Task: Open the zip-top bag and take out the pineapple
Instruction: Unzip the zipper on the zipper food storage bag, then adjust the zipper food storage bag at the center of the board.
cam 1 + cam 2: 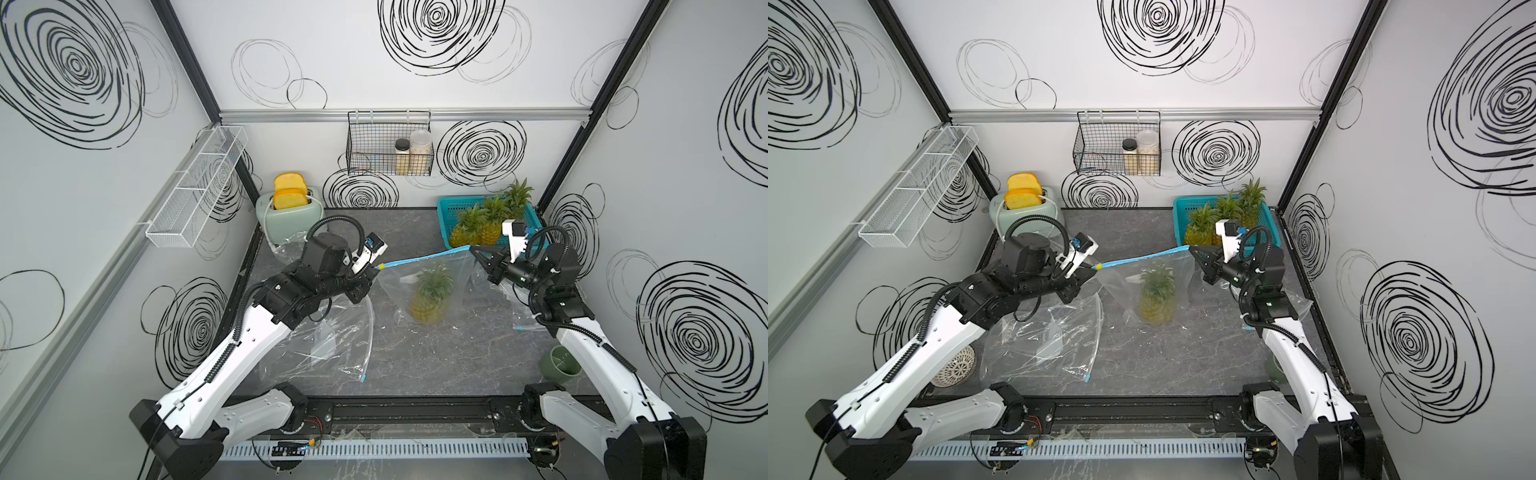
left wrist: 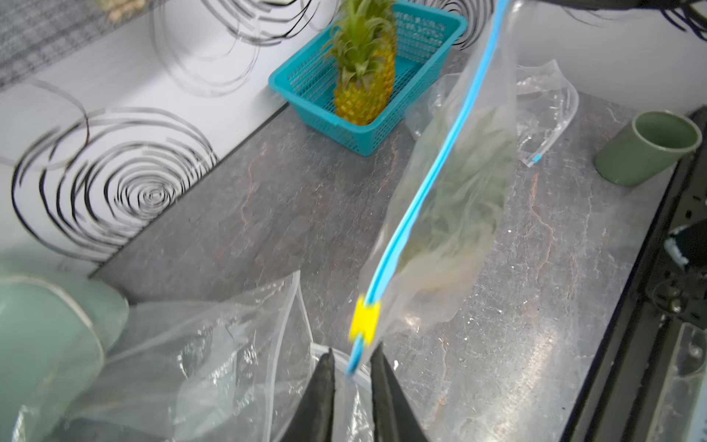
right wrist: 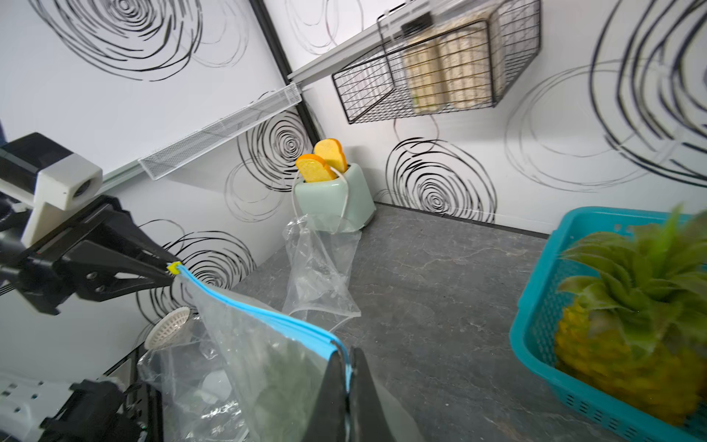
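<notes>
The yellow pineapple (image 1: 430, 301) with its green crown up sits inside the clear plastic zip-top bag (image 1: 399, 286), over the dark marbled tabletop (image 1: 457, 357) just in front of the turquoise plastic basket (image 1: 444, 204). I cannot tell whether the bag's bottom rests on the tabletop.

The bag's blue zip strip (image 1: 424, 258) stretches across its top, with one end close to the basket's front rim. At that end the right gripper (image 3: 347, 351) pinches the strip between nearly closed fingers. At the end away from the basket, by the yellow slider (image 2: 365, 319), the left gripper (image 2: 352, 350) has its jaws apart. The strip's tip lies in the gap; I cannot tell if it touches a finger.

Three more pineapples (image 1: 478, 228) stand upright in the basket. An empty clear bag (image 1: 328, 345) lies crumpled under the left arm, well apart from the basket. An olive-green cup (image 1: 559, 368) sits by the right arm, also well apart from the basket. A mint-green toaster (image 1: 291, 216) holding two yellow toast slices (image 1: 286, 195) stands in the back corner opposite the basket. A black wire rack (image 1: 374, 158) holding two jars hangs on the wall above and beside the basket.
</notes>
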You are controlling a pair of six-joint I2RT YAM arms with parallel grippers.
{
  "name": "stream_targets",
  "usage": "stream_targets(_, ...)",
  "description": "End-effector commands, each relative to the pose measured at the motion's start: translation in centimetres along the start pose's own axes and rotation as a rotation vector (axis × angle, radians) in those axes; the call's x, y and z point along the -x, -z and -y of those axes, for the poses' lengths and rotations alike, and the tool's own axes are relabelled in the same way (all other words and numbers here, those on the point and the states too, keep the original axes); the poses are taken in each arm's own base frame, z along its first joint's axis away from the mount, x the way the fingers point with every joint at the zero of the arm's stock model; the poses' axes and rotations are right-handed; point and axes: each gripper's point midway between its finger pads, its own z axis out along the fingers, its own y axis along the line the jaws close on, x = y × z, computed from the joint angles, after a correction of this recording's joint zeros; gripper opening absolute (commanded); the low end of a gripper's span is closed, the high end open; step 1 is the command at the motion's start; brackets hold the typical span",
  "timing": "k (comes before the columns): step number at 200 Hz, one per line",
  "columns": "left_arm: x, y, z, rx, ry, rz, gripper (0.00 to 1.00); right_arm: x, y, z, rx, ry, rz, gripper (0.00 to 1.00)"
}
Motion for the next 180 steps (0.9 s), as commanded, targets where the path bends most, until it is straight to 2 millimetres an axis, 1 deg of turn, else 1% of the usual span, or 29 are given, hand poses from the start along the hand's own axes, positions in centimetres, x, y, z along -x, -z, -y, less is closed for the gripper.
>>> stream_targets(1, 2.6, 1.8, -1.0, 0.035, 0.018, 0.09, 0.4, 2.6, 0.6, -0.4, -0.007, 0.053, 0.066, 0.25)
stream_targets(14, 4.9, 2.4, -1.0, 0.025, 0.007, 0.167, 0.48, 3.3, 1.0, -1.3, -0.003, 0.073, 0.066, 0.37)
stream_targets(26, 7.0, 3.1, -1.0, 0.015, -0.001, 0.24, 0.49, 4.1, 1.5, -2.1, -0.025, 0.091, 0.067, 0.48)
stream_targets(36, 8.7, 3.7, -1.3, 0.015, -0.002, 0.295, 0.48, 4.6, 2.1, -2.5, -0.047, 0.104, 0.071, 0.52)
stream_targets(41, 9.3, 3.8, -1.6, 0.015, 0.002, 0.315, 0.45, 4.6, 2.3, -2.6, -0.062, 0.102, 0.071, 0.52)
stream_targets(52, 10.5, 3.9, -2.3, 0.022, 0.011, 0.351, 0.35, 4.5, 2.9, -2.7, -0.095, 0.086, 0.067, 0.52)
stream_targets(61, 11.0, 3.5, -3.2, 0.031, 0.029, 0.361, 0.24, 4.1, 3.2, -2.6, -0.12, 0.056, 0.053, 0.51)
stream_targets(66, 11.0, 3.1, -3.6, 0.03, 0.043, 0.359, 0.18, 3.6, 3.3, -2.4, -0.134, 0.026, 0.04, 0.48)
stream_targets(73, 10.8, 2.3, -4.3, 0.022, 0.063, 0.353, 0.11, 2.8, 3.4, -2.2, -0.156, -0.014, 0.021, 0.43)
stream_targets(80, 10.4, 1.4, -4.7, 0.002, 0.083, 0.342, 0.05, 1.7, 3.4, -1.8, -0.174, -0.062, -0.009, 0.35)
stream_targets(83, 10.2, 0.8, -4.8, -0.01, 0.092, 0.333, 0.05, 1.2, 3.3, -1.7, -0.18, -0.083, -0.023, 0.31)
stream_targets(86, 9.9, 0.3, -4.9, -0.021, 0.1, 0.324, 0.0, 0.7, 3.3, -1.5, -0.185, -0.1, -0.036, 0.27)
stream_targets(93, 9.3, -1.0, -4.9, -0.048, 0.114, 0.301, 0.0, -0.6, 3.2, -1.3, -0.195, -0.143, -0.068, 0.2)
stream_targets(109, 7.3, -4.2, -4.6, -0.081, 0.148, 0.234, 0.0, -3.3, 2.9, -1.1, -0.211, -0.222, -0.115, 0.1)
stream_targets(122, 5.6, -6.4, -4.1, -0.084, 0.17, 0.181, 0.0, -5.3, 2.5, -1.4, -0.215, -0.284, -0.151, 0.08)
stream_targets(139, 3.6, -8.8, -2.5, -0.099, 0.17, 0.129, 0.0, -7.9, 2.0, -1.5, -0.245, -0.34, -0.207, 0.07)
stream_targets(156, 2.8, -10.2, -0.4, -0.125, 0.157, 0.088, 0.0, -10.7, 1.8, -1.4, -0.279, -0.393, -0.279, 0.07)
stream_targets(180, 1.7, -11.8, 3.3, -0.183, 0.139, 0.043, 0.0, -14.1, 1.6, -1.4, -0.291, -0.467, -0.355, 0.08)
